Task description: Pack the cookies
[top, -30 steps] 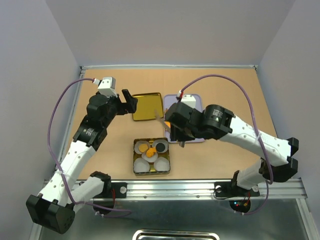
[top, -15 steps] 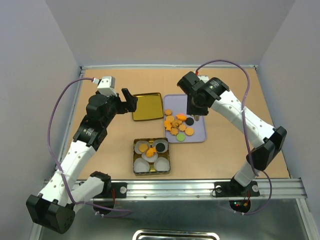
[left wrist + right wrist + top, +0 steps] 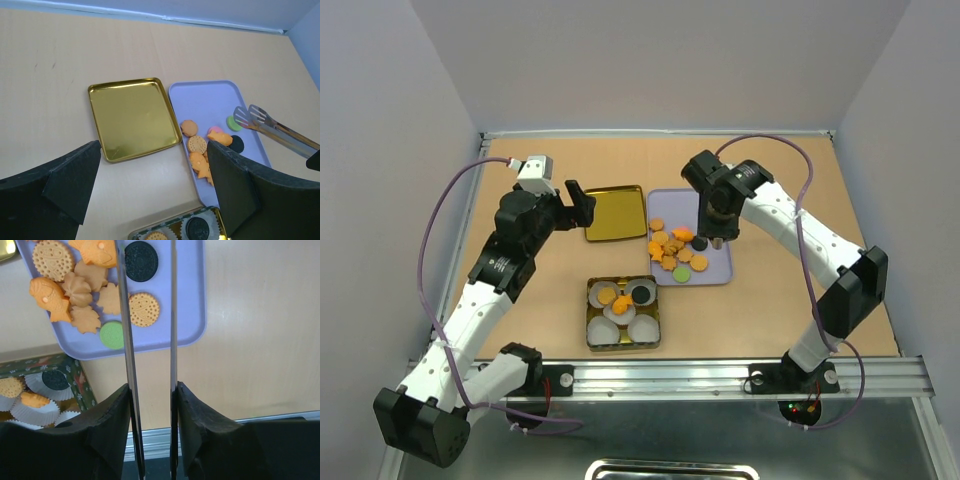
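Steel tongs (image 3: 128,365), clamped in my right hand (image 3: 151,402), hang with blades apart and empty over the cookies (image 3: 675,250) on the lilac tray (image 3: 718,272) mid-bench. I'd straddle one loose edge piece, squeeze gently, then carry it to the tin (image 3: 589,315) near the front edge. Left hand (image 3: 152,165) gapes idle.

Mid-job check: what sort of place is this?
Probably a lab robot test cell: blank walls box in the table, an aluminium rail edges it, and the right hand holds tongs above a tray of cookies.
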`<state>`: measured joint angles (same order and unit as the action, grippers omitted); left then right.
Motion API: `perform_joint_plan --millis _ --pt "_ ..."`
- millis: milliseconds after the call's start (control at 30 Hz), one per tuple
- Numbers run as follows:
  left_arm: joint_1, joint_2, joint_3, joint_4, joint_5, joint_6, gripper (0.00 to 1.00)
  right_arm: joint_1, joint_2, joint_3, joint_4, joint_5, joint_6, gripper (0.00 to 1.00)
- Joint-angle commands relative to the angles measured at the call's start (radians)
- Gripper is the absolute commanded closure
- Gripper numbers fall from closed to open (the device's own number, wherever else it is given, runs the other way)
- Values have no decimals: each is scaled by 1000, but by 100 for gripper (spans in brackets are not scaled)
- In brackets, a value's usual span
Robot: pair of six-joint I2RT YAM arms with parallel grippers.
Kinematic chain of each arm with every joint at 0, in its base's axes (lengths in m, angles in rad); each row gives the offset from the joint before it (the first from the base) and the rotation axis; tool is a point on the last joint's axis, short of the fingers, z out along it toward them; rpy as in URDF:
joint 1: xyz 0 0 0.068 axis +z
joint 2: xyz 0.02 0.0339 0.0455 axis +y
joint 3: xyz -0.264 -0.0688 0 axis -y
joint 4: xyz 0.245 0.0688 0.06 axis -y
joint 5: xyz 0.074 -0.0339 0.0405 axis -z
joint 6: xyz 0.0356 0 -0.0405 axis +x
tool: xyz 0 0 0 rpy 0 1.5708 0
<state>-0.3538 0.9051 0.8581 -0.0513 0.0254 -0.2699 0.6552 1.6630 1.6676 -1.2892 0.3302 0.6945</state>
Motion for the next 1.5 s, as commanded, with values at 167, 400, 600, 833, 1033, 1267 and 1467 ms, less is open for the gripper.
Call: perform_joint_plan --millis 167,400,600,833,1033,1267,1467 --pt "-5 -11 -11 74 -2 28 1 -5 4 -39 60 -14 0 50" --pt "-5 -14 -19 77 -5 29 1 -8 0 -74 62 -6 8 50" --pt "-5 -18 -27 77 -4 26 1 -11 0 -111 74 9 10 50" --pt "-5 -18 -22 76 -1 28 1 -16 1 -146 110 -8 7 51" --pt "-5 -20 -18 71 -1 28 1 -19 17 -147 136 -26 5 52" --pt "-5 -28 -19 65 -5 31 1 -17 14 -163 142 -39 10 56" --pt "-5 -34 -24 64 -7 28 1 -19 -3 -206 151 -49 19 58"
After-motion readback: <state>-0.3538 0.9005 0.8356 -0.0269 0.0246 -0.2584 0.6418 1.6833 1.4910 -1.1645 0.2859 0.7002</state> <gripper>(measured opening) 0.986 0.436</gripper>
